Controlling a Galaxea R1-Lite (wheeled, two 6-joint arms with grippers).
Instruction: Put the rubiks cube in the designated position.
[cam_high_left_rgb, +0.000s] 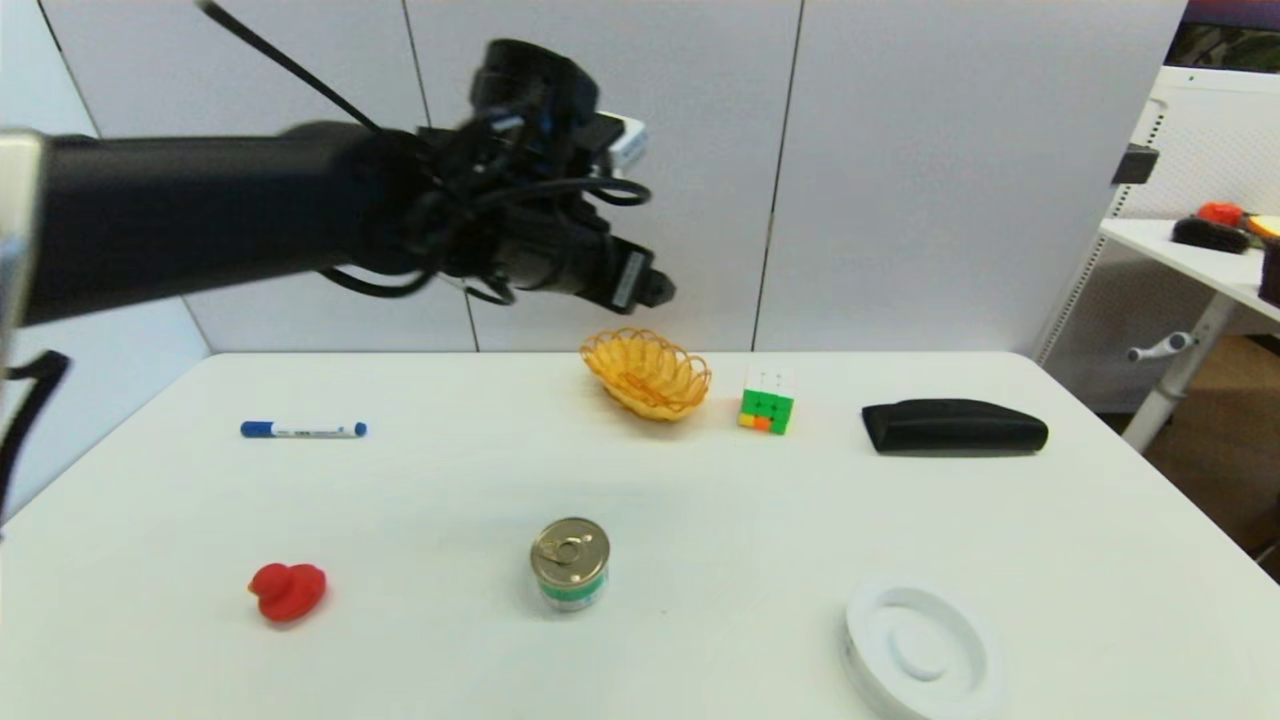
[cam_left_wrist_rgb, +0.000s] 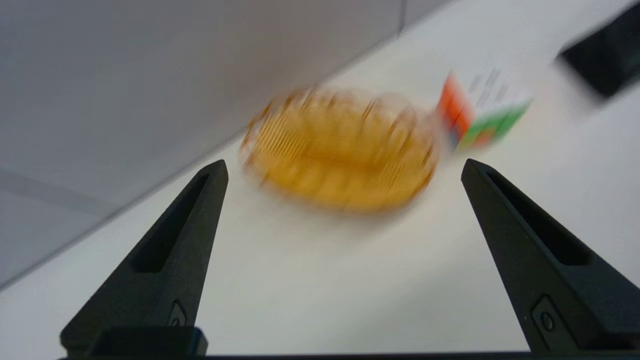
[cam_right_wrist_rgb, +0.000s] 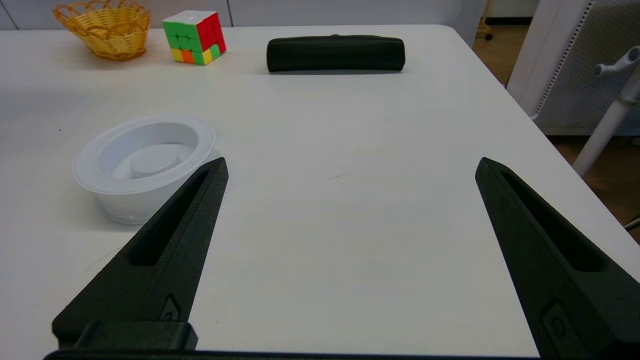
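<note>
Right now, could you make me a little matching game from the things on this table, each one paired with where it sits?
Things:
1. rubiks cube
2. blue marker
3. red duck
4. white dish

Places:
A. near edge, robot's right side
B. far side, between the yellow basket and the black case
C. near edge, robot's left side
D. far left, lying flat

Pairs: 1-B, 2-D, 3-C, 4-A
</note>
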